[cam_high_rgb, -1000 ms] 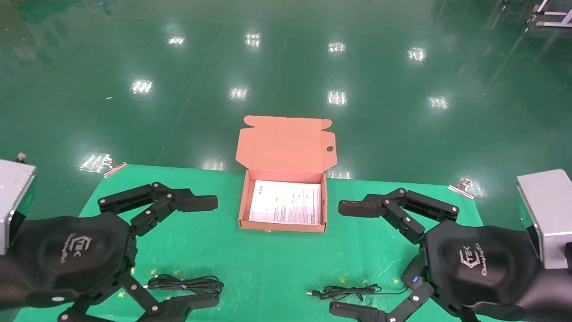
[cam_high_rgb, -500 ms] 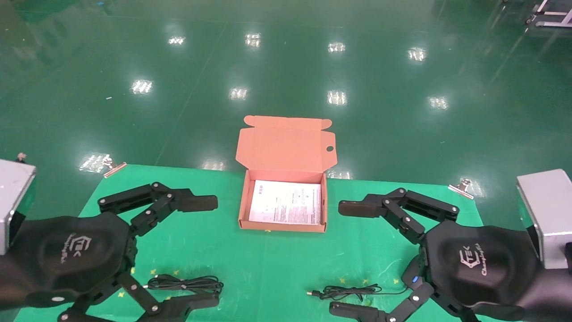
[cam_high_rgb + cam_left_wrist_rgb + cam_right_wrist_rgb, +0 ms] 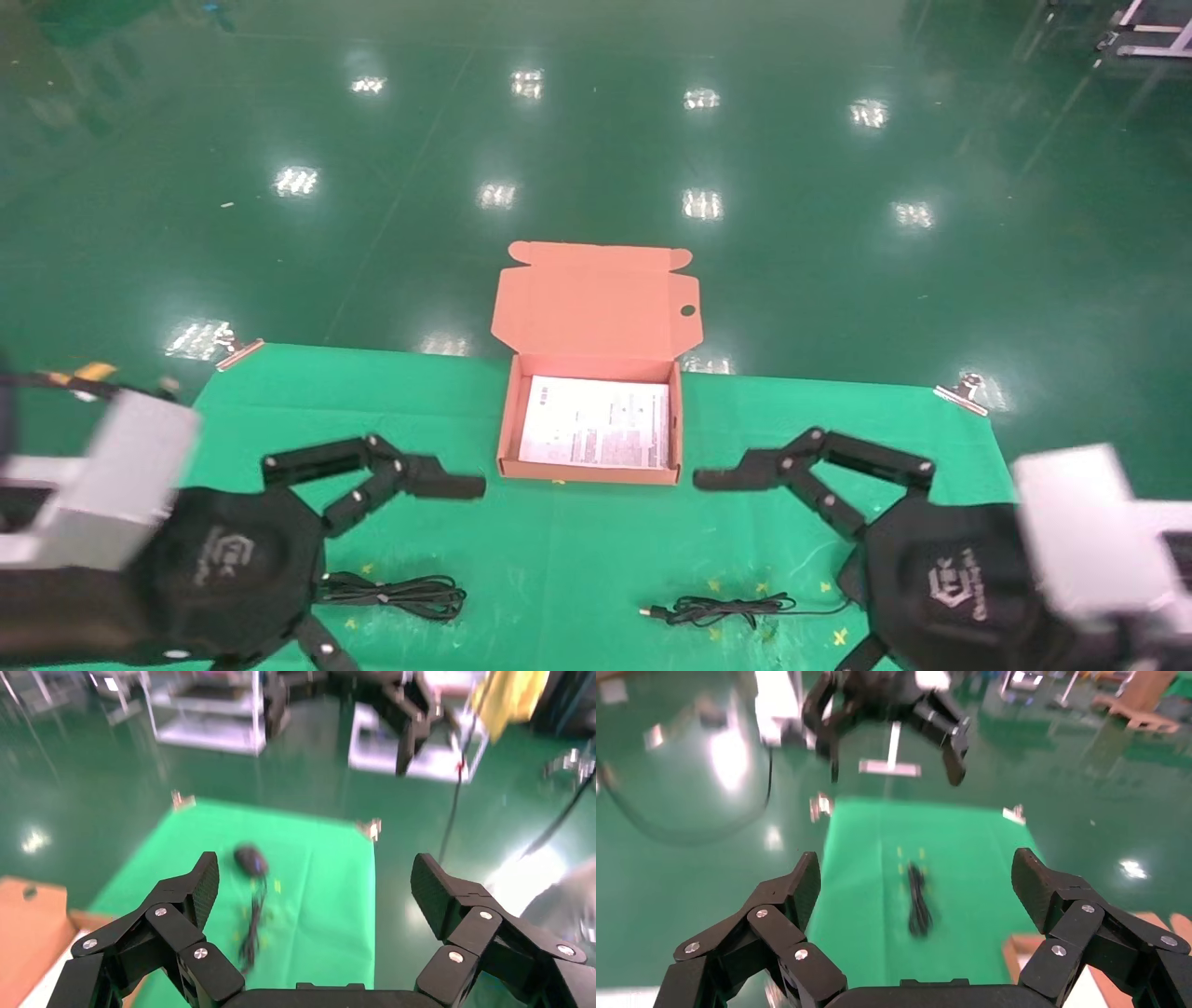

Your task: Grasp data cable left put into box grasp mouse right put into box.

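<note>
The orange-brown box [image 3: 507, 424] stands open mid-table with a white leaflet [image 3: 596, 421] inside and its lid up at the back. The data cable [image 3: 396, 592] lies bundled on the green cloth to the left, also in the right wrist view as the data cable [image 3: 918, 901]. My left gripper [image 3: 438, 559] hovers open over it. The mouse [image 3: 249, 859] with its thin cord shows in the left wrist view; from the head only its cord [image 3: 722, 609] shows, the body hidden behind my right arm. My right gripper [image 3: 722, 573] is open above the cord. Nothing sits between either gripper's fingers.
The green cloth [image 3: 577, 568] covers the table, held by metal clips at the far corners [image 3: 237, 350] [image 3: 959, 391]. Beyond the far edge lies shiny green floor. The box corner [image 3: 31, 927] and box corner [image 3: 1046, 952] show in the wrist views.
Both arms have shifted: each gripper has come lower, and both wrist views are blurred by motion. Cable, mouse cord and box have not moved.
</note>
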{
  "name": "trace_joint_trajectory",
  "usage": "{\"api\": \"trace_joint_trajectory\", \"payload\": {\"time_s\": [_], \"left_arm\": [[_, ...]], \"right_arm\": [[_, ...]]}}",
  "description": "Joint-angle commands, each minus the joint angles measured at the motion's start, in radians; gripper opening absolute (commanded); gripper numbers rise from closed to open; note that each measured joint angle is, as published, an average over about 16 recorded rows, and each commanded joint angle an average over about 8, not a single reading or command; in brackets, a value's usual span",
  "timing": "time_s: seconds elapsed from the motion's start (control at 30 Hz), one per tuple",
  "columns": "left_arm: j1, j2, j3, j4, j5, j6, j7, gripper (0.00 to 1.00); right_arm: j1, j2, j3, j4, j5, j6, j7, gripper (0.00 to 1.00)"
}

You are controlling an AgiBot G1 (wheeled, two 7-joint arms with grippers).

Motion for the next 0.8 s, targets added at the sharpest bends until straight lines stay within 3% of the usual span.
{"api": "trace_joint_trajectory", "payload": {"time_s": [0.03,0.5,0.8], "left_arm": [[-0.041,0.008,0.028,0.000,0.054,0.015,-0.020,1.00],[-0.331,0.119,0.379,0.024,0.529,0.027,-0.051,1.00],[-0.381,0.213,0.518,0.025,0.773,-0.018,-0.083,1.00]], "right_arm": [[0.027,0.000,-0.013,0.011,-0.049,-0.015,-0.026,1.00],[0.242,-0.071,-0.280,0.033,-0.531,-0.010,-0.413,1.00],[0.221,-0.114,-0.374,0.029,-0.688,0.052,-0.456,1.00]]}}
